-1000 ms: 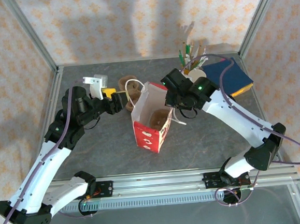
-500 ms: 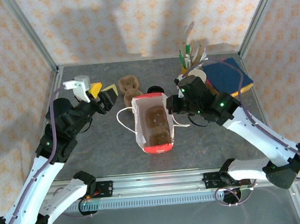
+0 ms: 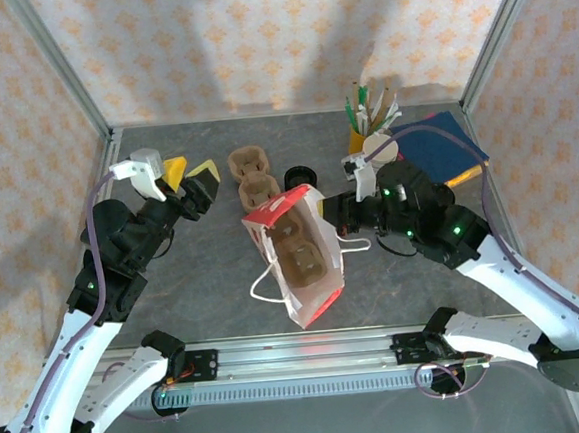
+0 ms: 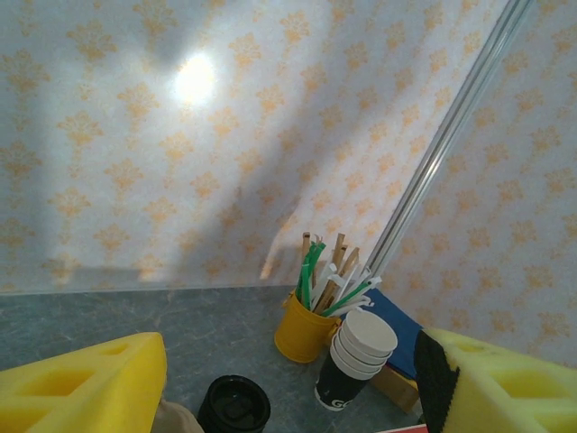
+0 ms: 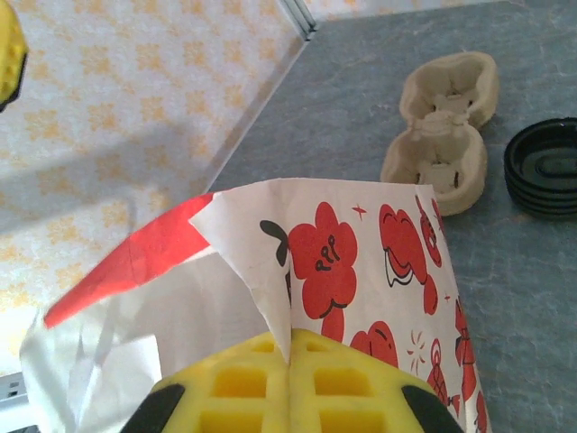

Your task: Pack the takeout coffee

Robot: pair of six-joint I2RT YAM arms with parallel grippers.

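Centre of frame: right hand [image 5: 288, 365] clenched on the rim of the tilted, red-printed paper bag [image 5: 361, 262]. Upper left: left hand [image 3: 190, 172] released, empty, above the tabletop [image 3: 204, 273].

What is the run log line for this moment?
right tool: shut on paper bag rim | left tool: open, empty, apart from bag | bag: cup carrier inside
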